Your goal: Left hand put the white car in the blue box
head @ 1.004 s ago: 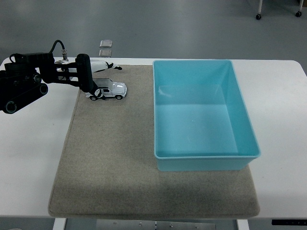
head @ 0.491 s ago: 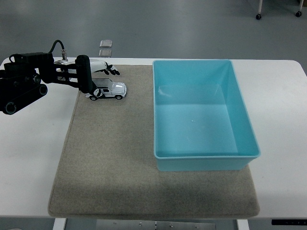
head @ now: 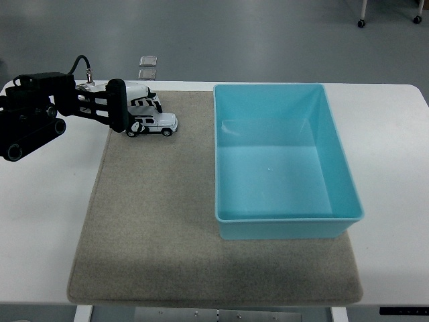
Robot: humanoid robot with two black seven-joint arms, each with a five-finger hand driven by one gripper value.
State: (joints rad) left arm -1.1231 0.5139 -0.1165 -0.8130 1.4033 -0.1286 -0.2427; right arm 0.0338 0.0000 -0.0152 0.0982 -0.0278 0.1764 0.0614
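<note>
The white toy car (head: 157, 123) is at the far left of the grey mat (head: 161, 221), its front pointing right toward the blue box (head: 338, 157). My left hand (head: 139, 113) comes in from the left edge. Its fingers (head: 147, 103) curl against the car's far side, and the thumb is against its near side. Part of the car's rear is hidden by the hand. The car is still on the mat. The blue box stands open and empty on the right half of the mat. My right arm is out of view.
The black forearm (head: 33, 121) with its cable lies over the table's far left corner. Two small metal plates (head: 147, 66) lie on the floor beyond the table's far edge. White table (head: 40, 215) borders the mat on both sides.
The fingers have closed against the car's far side. The car has shifted slightly right and away from me.
</note>
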